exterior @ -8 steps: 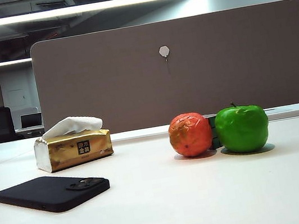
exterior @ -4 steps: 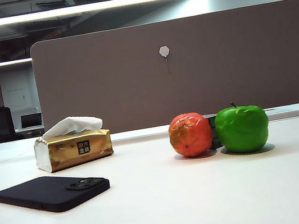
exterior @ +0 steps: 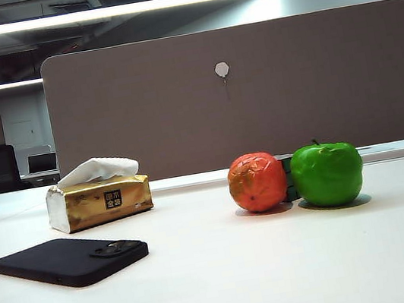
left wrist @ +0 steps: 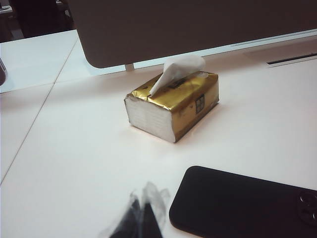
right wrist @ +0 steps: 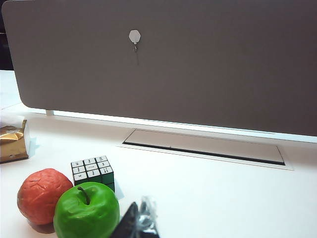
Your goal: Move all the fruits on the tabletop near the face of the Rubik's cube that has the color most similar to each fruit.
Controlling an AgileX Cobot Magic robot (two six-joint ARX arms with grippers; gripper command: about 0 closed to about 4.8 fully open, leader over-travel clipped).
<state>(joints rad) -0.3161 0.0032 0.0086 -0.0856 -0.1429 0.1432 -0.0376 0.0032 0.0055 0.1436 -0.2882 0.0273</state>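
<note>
The wrinkled orange-red fruit (exterior: 257, 182) and the glossy green apple (exterior: 328, 174) rest side by side on the white tabletop (exterior: 228, 270). The Rubik's cube (exterior: 289, 176) stands just behind the gap between them and is mostly hidden. In the right wrist view the cube (right wrist: 92, 172) shows a white top and a green side. There the apple (right wrist: 86, 210) and the orange-red fruit (right wrist: 43, 197) sit in front of it. My right gripper (right wrist: 141, 220) is shut and empty, held in the air short of the apple. My left gripper (left wrist: 143, 208) is shut and empty, far from the fruits, held in the air short of the phone. Neither arm shows in the exterior view.
A gold tissue box (exterior: 101, 200) stands at the back left, and a black phone (exterior: 71, 260) lies flat in front of it. A brown partition (exterior: 254, 89) walls off the back of the desk, with a cable slot (right wrist: 203, 148) at its foot.
</note>
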